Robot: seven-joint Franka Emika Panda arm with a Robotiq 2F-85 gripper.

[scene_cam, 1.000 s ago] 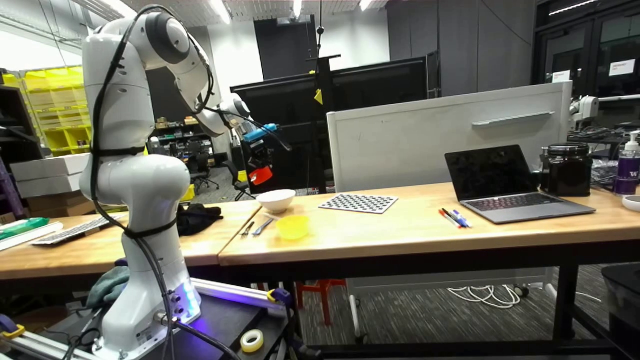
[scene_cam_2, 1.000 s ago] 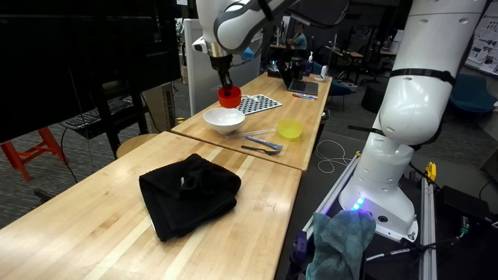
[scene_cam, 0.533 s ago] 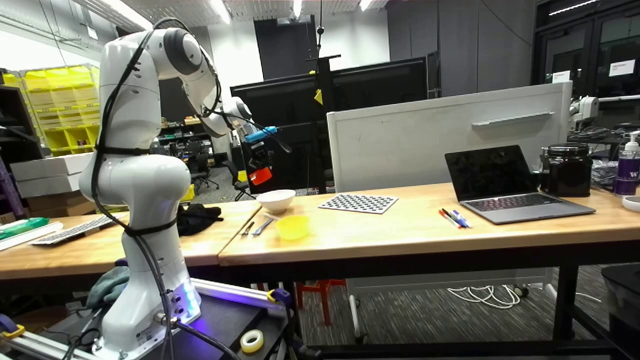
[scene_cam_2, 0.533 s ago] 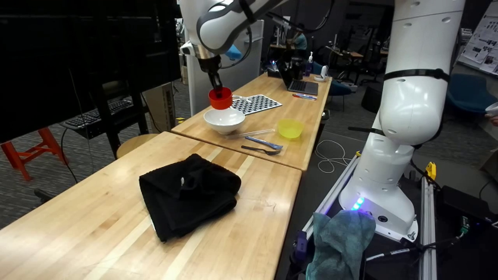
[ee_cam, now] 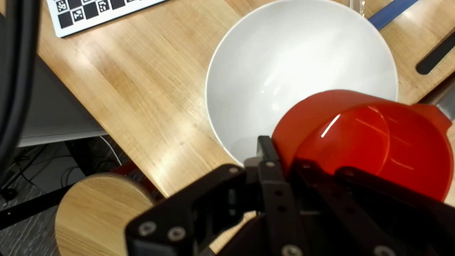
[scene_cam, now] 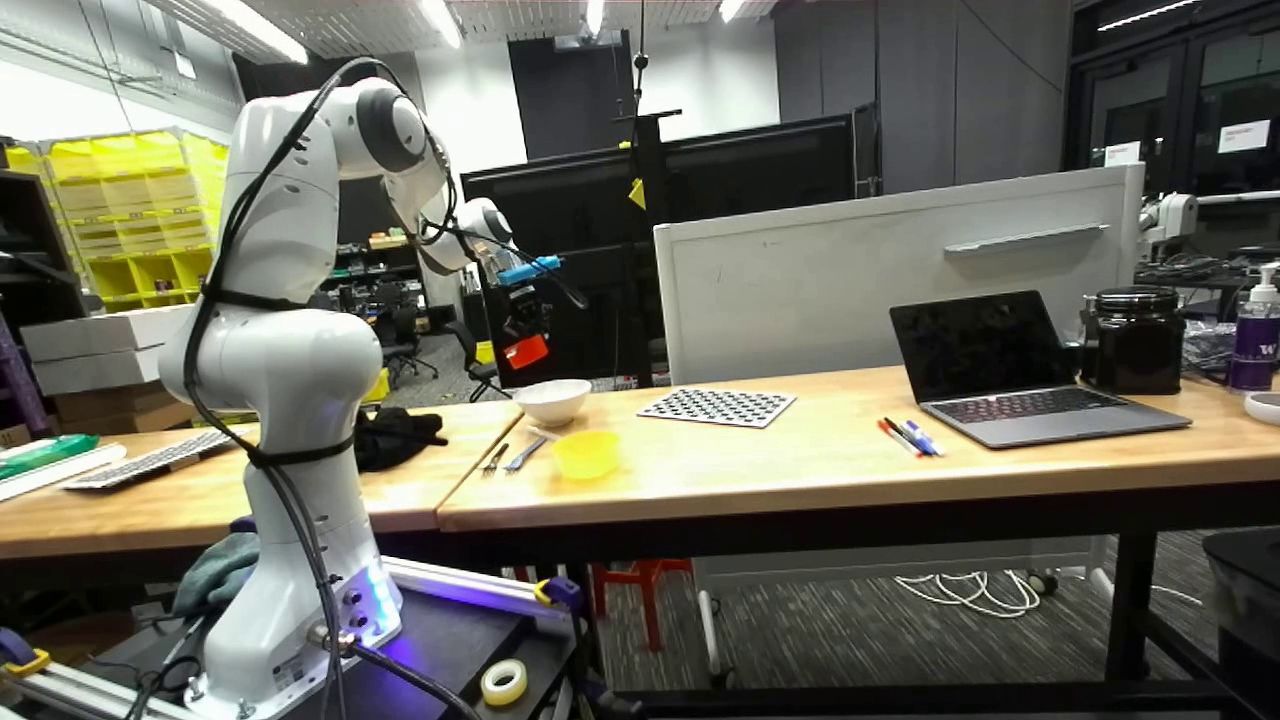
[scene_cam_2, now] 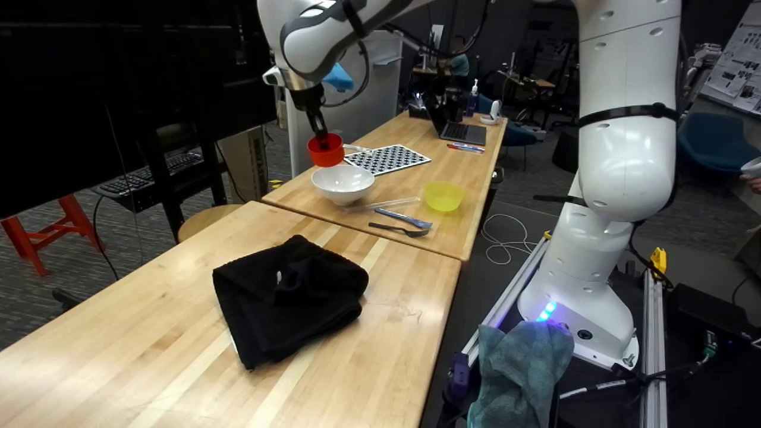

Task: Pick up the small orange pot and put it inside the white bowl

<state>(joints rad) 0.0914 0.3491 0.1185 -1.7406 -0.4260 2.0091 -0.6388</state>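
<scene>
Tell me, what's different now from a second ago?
The hand carried the small orange pot leftward in an exterior view, its grip unchanged, while the arm's elbow sank. The white bowl, yellow bowl and black cloth stayed put.

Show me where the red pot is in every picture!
In an exterior view: pot, left of centre, mid-height, above the white bowl.
In an exterior view: pot, left of centre, upper half, above the white bowl.
Wrist view: pot, right side, partly hiding the white bowl.
Shared landmark: the white bowl.
</scene>
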